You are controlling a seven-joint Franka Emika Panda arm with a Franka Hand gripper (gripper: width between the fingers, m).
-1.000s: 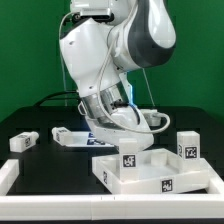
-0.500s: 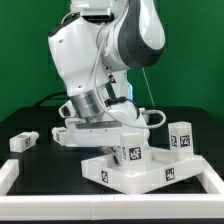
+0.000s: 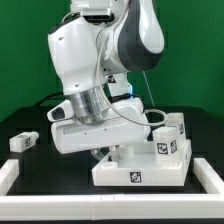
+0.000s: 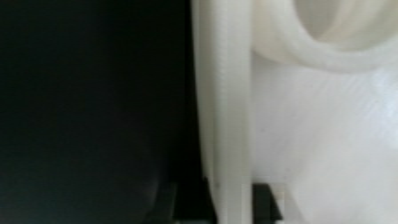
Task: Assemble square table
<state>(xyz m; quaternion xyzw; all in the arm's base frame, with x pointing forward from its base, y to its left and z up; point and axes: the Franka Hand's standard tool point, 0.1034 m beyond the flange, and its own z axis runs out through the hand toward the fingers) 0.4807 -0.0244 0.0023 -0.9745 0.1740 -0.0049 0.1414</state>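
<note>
Arm (image 3: 80, 55): glossy white moulded casings, rounded and bulbous at each joint. Upper joint (image 3: 150, 35): a dark grey band curves between two white shells. Wrist section (image 3: 88, 102): grey cylindrical collar, duller than the casings above it. Beneath it sits a boxy white housing (image 3: 85, 133) with flat faces and softened edges. Cable (image 3: 150, 95): thin and pale, running down the arm's side on the exterior view's right. Tool (image 4: 226, 205): in the wrist view only its fingertips (image 4: 183, 205) show, dark grey and blurred. Lettering and screws: too small to tell.
</note>
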